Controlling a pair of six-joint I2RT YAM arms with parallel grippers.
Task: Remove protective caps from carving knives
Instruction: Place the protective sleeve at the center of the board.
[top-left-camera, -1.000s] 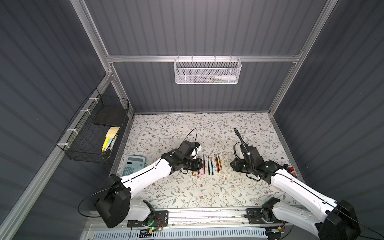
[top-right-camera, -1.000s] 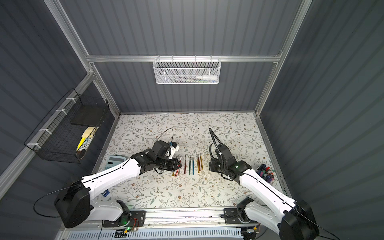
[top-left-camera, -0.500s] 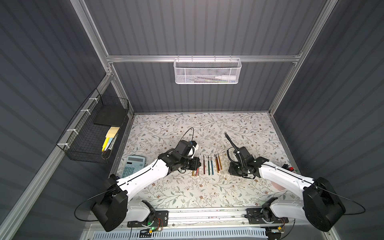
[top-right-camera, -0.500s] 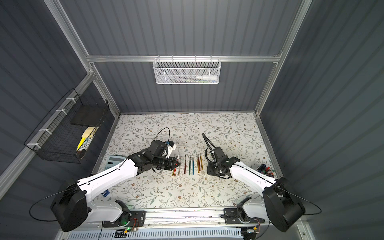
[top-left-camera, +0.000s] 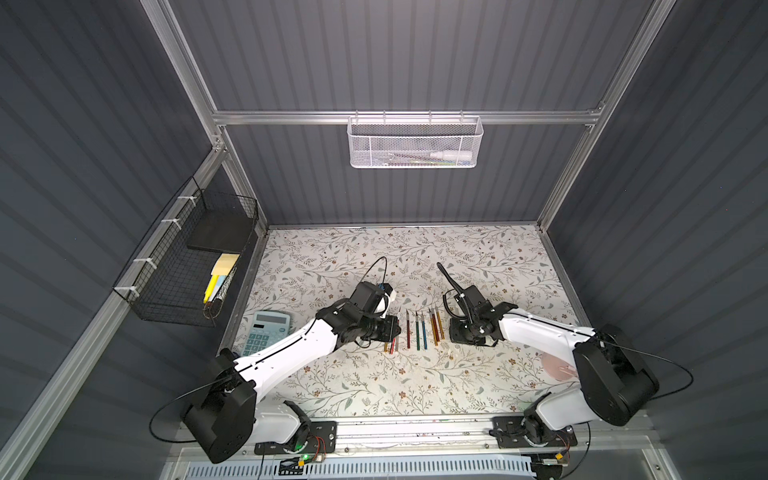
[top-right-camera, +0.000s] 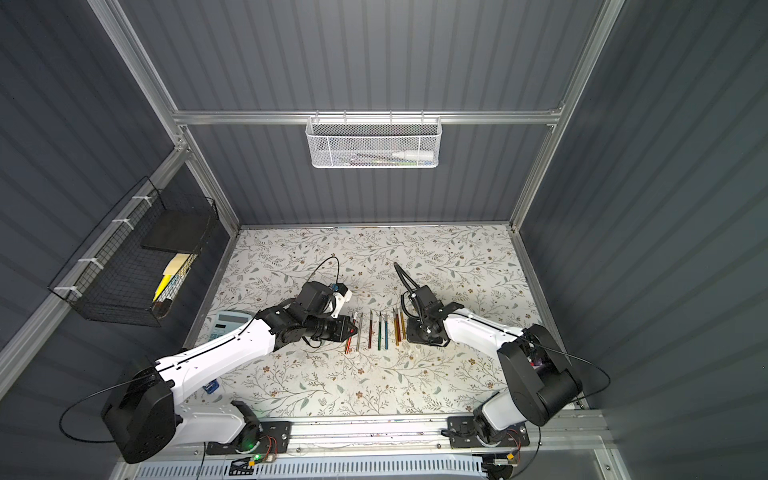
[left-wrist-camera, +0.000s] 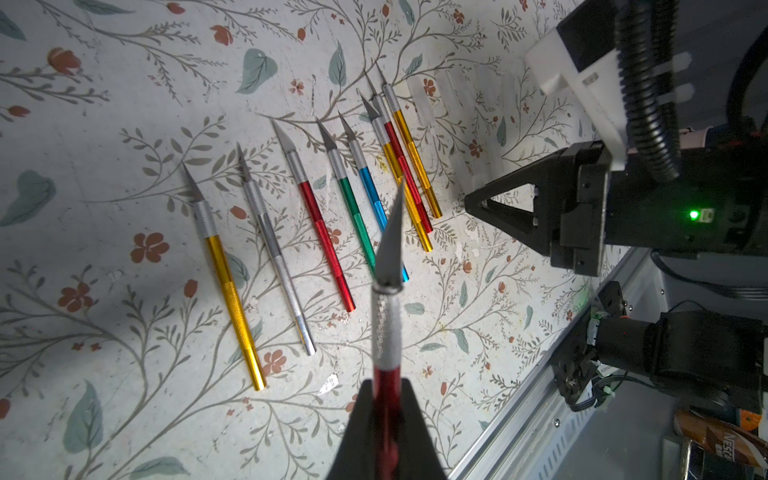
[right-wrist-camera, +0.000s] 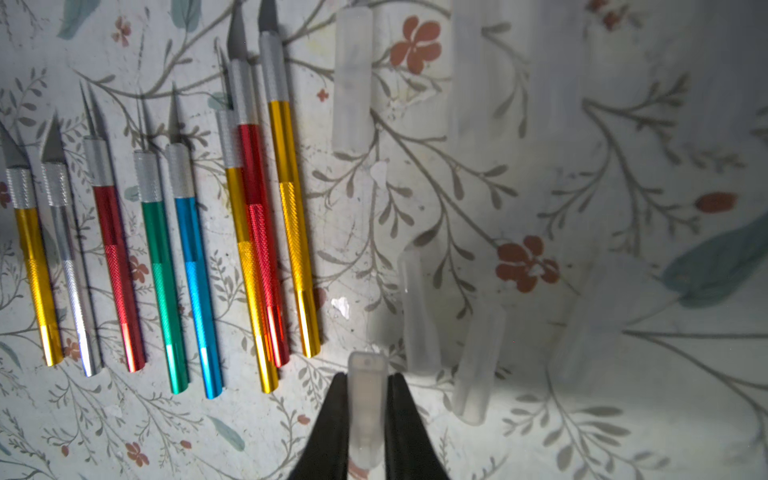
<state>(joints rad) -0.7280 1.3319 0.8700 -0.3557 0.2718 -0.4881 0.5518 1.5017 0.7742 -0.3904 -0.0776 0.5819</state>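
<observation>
Robot lab cell: aluminium frame (top-left-camera: 291, 118), grey ribbed wall panels (top-left-camera: 395, 54), two bench-mounted robot arms (top-left-camera: 291, 353).

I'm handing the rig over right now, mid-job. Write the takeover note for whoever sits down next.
Grippers: left gripper shut on a red-handled metal carving knife, blade bare; right gripper shut on a small clear plastic cap.
Things: eight other metallic-handled knives lie in a row on the floral tabletop, all uncapped; loose clear caps lie beside the row.
Done: every visible blade is bare.
Left: probably only setting down the held knife and cap.
</observation>
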